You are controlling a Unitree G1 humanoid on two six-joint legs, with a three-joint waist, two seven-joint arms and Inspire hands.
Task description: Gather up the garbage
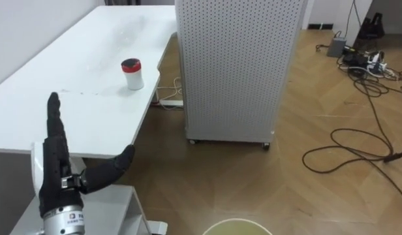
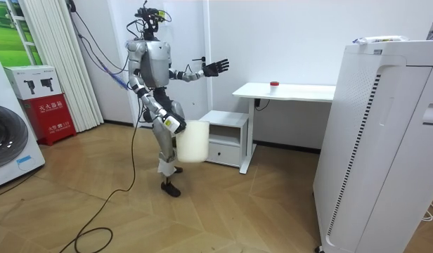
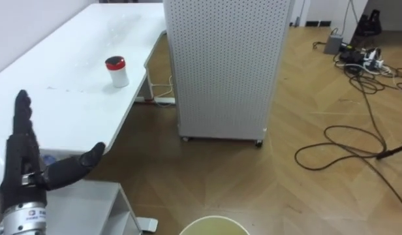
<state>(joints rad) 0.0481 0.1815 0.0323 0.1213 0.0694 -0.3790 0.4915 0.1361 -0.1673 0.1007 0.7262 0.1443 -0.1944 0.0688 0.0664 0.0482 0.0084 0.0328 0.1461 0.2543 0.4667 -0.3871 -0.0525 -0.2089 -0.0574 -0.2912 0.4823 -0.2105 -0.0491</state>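
A small white jar with a red lid (image 1: 132, 74) stands on the white desk (image 1: 70, 104), near its right edge; the room view shows the jar (image 2: 274, 84) nearer the desk's near end. My left hand (image 1: 57, 176) is raised before the desk's near edge, open, fingers pointing forward and thumb spread, well short of the jar. In the room view my right hand (image 2: 172, 125) is down at my hip, and a pale yellow bin (image 2: 192, 140) hangs from it off the floor. The bin's rim (image 1: 237, 227) peeks in at the bottom of the eye views.
A tall white perforated unit (image 1: 233, 65) stands on the wooden floor right of the desk. A white drawer cabinet (image 2: 223, 137) sits under the desk's near end. Dark cables (image 1: 357, 147) loop on the floor at right. A washing machine (image 2: 9, 147) stands at the room view's left.
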